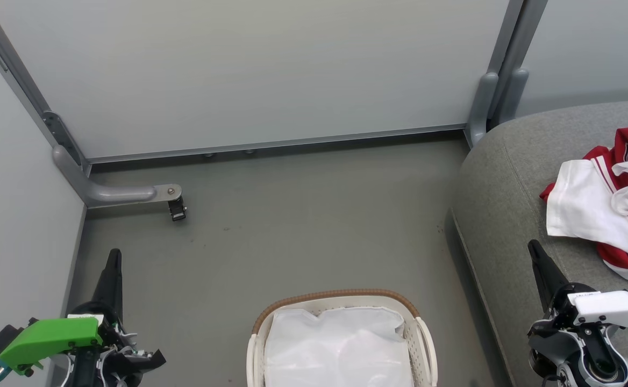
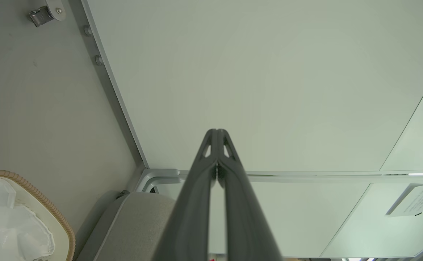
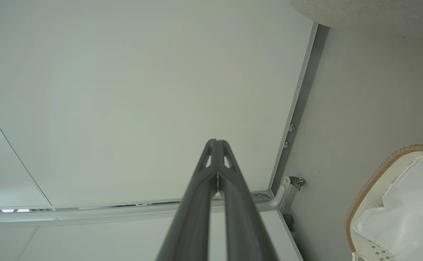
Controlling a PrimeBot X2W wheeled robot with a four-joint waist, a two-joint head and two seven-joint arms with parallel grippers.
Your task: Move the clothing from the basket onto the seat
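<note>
The red and white clothing (image 1: 607, 207) lies crumpled on the grey seat (image 1: 513, 177) at the right of the head view. At the bottom centre stands the white basket (image 1: 424, 336) with its brown woven rim; inside it a plain white sheet (image 1: 338, 344) is all that shows. My left gripper (image 1: 114, 257) is at the lower left, shut, pointing up over the floor. My right gripper (image 1: 534, 248) is shut over the seat's front, left of the clothing. Both wrist views show fingertips pressed together, left (image 2: 217, 131) and right (image 3: 217, 141), with nothing held.
Pale partition walls (image 1: 249, 70) close off the back and left. A grey metal foot with a small caster (image 1: 177, 207) juts onto the grey floor (image 1: 303, 226) at the back left. The basket rim also shows in the wrist views (image 2: 45, 203) (image 3: 371, 181).
</note>
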